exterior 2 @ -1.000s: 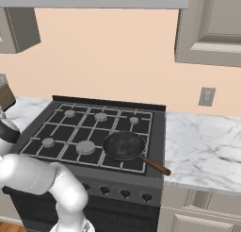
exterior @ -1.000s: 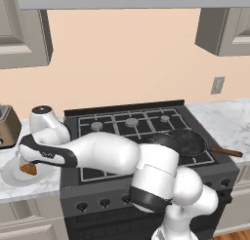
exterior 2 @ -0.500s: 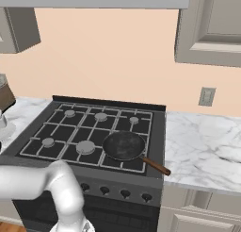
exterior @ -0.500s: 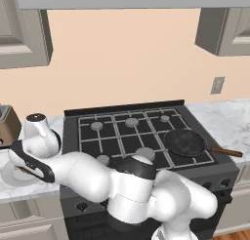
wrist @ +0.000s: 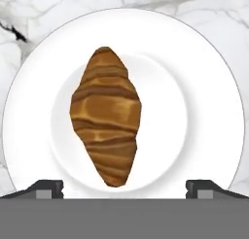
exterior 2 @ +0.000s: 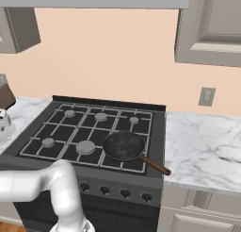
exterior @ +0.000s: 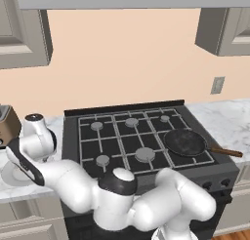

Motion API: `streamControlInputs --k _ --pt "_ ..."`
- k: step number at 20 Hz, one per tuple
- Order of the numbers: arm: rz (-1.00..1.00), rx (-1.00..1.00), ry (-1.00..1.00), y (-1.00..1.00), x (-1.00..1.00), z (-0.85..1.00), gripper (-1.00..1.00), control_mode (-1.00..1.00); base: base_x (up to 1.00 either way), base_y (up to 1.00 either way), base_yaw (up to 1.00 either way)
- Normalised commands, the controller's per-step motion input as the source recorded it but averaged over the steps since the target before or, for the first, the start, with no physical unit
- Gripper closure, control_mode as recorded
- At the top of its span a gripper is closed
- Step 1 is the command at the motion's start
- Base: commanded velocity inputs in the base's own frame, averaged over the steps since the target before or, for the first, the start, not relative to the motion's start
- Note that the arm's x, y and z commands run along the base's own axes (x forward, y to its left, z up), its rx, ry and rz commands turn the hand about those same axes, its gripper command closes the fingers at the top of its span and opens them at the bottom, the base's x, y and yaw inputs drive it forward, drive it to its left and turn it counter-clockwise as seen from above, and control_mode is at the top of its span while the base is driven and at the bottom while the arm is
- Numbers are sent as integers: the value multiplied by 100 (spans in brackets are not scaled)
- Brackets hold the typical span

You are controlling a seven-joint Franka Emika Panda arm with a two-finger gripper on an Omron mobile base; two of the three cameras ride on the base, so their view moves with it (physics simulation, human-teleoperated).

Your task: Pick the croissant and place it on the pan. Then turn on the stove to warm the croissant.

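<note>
On the plate: the croissant (wrist: 105,116) is lying lengthwise in the middle of the round white plate (wrist: 214,107), golden-brown with darker bands, its narrow ends pointing toward the top and bottom of the hand view.
Plate: it is sitting on the grey-veined marble surface (wrist: 39,9); in the left base view its rim (exterior: 10,175) is showing just beside the arm, left of the stove.
End effector: the end effector (wrist: 124,188) is hanging directly above the croissant with its two dark fingertips (wrist: 44,188) spread wide, one to each side of the pastry's lower end, touching nothing.
Arm: the white arm (exterior: 68,178) is reaching low and to the left across the front of the stove.
Stove: the black stove (exterior: 124,136) is standing between two stretches of marble surface, grates and grey burners bare apart from the pan.
Pan: the dark pan (exterior: 184,142) is resting on the front right burner, well apart from the croissant, its brown handle (exterior 2: 154,165) pointing right and forward.
Toaster: a brown toaster (exterior: 8,126) is sitting at the far left, behind the plate.
</note>
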Motion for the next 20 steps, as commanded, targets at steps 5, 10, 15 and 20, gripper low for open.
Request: streamControlInputs --k 5,10,15,20 --pt "0 0 0 36 20 -56 -100 -100 0 0 0" --pt "1 0 0 56 20 -56 -100 -100 0 0 0" --pt "0 0 0 11 -8 -22 100 -100 0 0 0" --pt "-4 5 -5 -90 -38 17 100 -100 0 0 0"
